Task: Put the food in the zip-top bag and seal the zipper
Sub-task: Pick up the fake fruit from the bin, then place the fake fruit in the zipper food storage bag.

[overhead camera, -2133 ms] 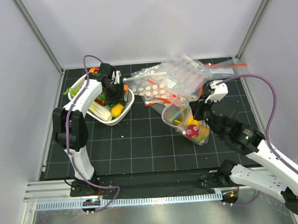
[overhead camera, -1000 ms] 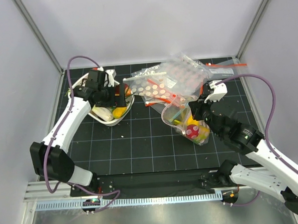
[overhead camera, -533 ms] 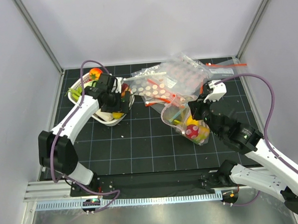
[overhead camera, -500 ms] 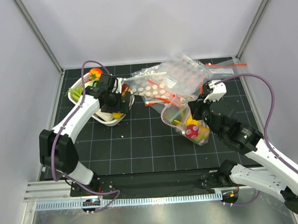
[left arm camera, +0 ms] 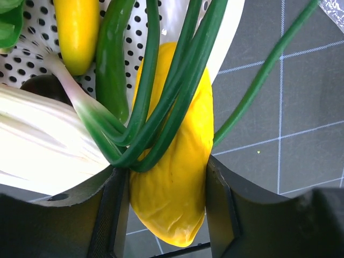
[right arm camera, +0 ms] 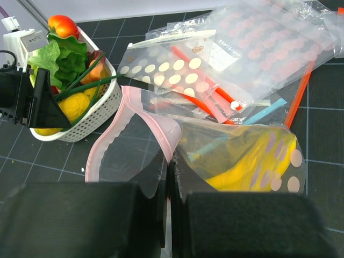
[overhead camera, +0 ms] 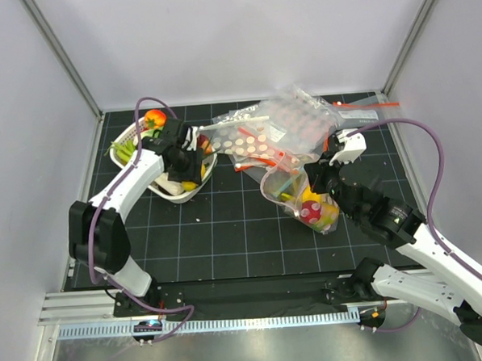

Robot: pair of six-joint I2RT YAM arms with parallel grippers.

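We look down on a black gridded mat [overhead camera: 227,230] boxed in by white walls [overhead camera: 241,35]. At upper left sits a white perforated basket [overhead camera: 180,198] of produce, and at upper centre a heap of spare dotted bags [overhead camera: 298,117]. The left gripper [left arm camera: 166,215] clamps a yellow mango-like fruit [left arm camera: 172,172] at the basket's rim, with green onion stalks [left arm camera: 177,80] draped across it. Right of centre lies the zip-top bag [right arm camera: 236,156] with a banana bunch [right arm camera: 244,164] inside. The right gripper [right arm camera: 167,188] pinches the bag near its gaping zipper [right arm camera: 105,145].

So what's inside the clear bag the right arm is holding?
A yellow banana bunch and a red piece show through the zip-top bag. Anything beneath them, or behind the right gripper, is hidden.
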